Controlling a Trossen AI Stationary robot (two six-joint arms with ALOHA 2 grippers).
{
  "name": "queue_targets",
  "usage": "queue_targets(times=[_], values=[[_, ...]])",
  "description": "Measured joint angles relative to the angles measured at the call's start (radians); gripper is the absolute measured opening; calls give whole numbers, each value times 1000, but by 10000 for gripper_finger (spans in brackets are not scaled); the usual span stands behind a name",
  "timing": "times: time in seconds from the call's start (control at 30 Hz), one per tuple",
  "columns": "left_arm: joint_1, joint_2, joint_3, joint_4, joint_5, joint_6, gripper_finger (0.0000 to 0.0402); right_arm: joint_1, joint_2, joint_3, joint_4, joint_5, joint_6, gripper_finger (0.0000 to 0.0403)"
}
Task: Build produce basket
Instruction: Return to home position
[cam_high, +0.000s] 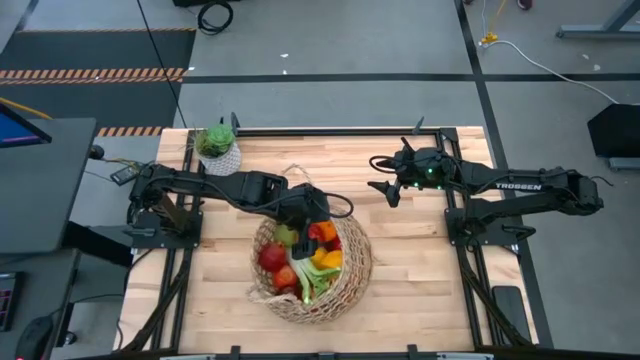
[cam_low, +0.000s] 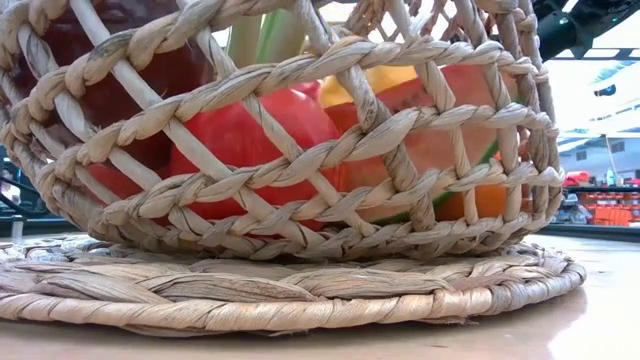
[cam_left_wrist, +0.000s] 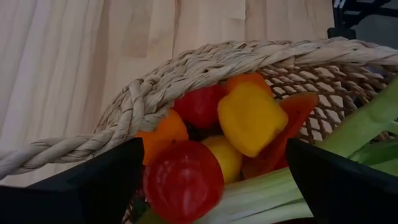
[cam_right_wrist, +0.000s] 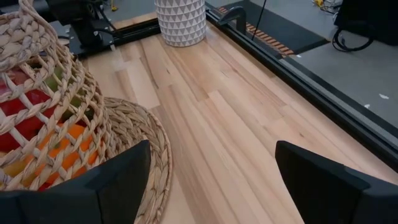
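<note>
Grey concrete floor (cam_high: 350, 100) — dark hazard-striped mat (cam_high: 90, 50), grey desk (cam_high: 40, 180) at left edge.

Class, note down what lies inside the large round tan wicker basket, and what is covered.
Inside the basket: round red fruits, a yellow pepper, orange pieces and long green leek stalks. Whatever lies beneath this top layer is covered.
</note>
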Motion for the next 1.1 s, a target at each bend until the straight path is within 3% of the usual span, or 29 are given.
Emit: queue_targets(times=[0.63,0.83,1.1], values=[[0,0,-1,102,1,-5,396,0,0,0,0,0,0,348],[26,-6,-1,144,-14,125,396,0,0,0,0,0,0,348],[97,-163,-1,219,-19,200,396,0,-1,0,14,-30,122,348]])
